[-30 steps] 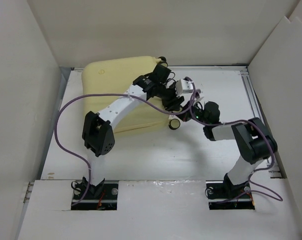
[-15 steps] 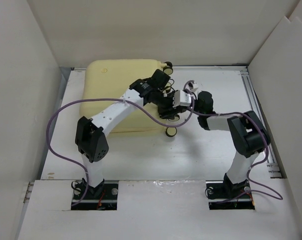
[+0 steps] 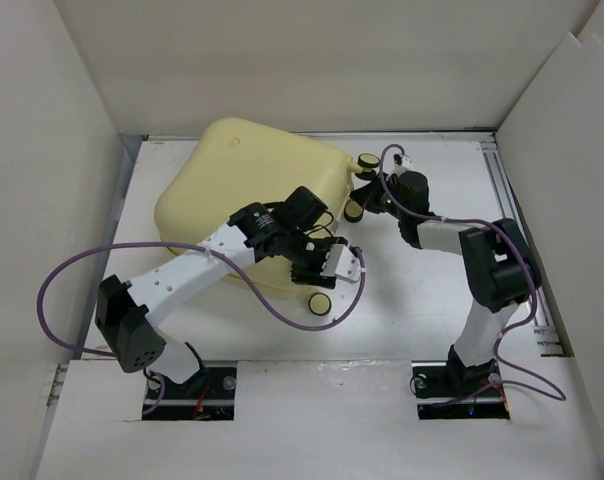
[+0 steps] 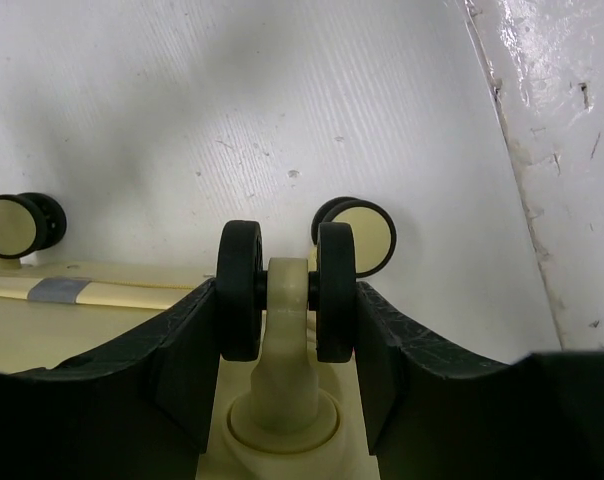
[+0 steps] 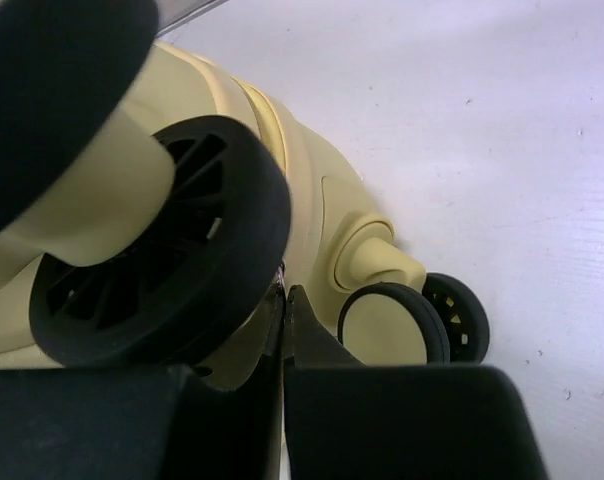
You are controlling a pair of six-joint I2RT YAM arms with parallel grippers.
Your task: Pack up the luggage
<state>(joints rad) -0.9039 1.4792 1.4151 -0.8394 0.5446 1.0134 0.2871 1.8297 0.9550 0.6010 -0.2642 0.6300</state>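
Purple cable (image 3: 57, 290) loops wide at the lower left of the overhead view, trailing off the left arm (image 3: 172, 285), a white-and-black boom lying low over the white worktop (image 3: 432, 290). Up and to the right sits the luggage (image 3: 247, 185): a pale-yellow hard shell, smooth and matte, rounded at every corner. It lies flat at upper left of centre, one corner aimed at the back wall.

And there's the left claw (image 3: 312, 268) at its lower-right edge, clamped on! The wrist view shows two dark, pebbled fingers (image 4: 177, 360) hugging the outer faces of a twin caster (image 4: 240, 290). That's black rubber tyres on a glossy cream fork, with the jaws no wider than the wheel pair. A cream-faced lower wheel (image 3: 320, 303) shows just below the claw.

Moving right, the right claw (image 3: 370, 192) sits just beside an upper wheel (image 3: 354, 210) on the case's right end. In its own view a spoked black wheel (image 5: 152, 260) looms at upper left. The jaws are pressed together to a hairline seam. Their tips run under that wheel, so I can't tell whether they nip anything.

Half a second back the case lay square to the back wall. Now it has swung round, its wheeled end dragged down the frame. The left elbow has dropped to the lower left, and the right claw has gone higher.
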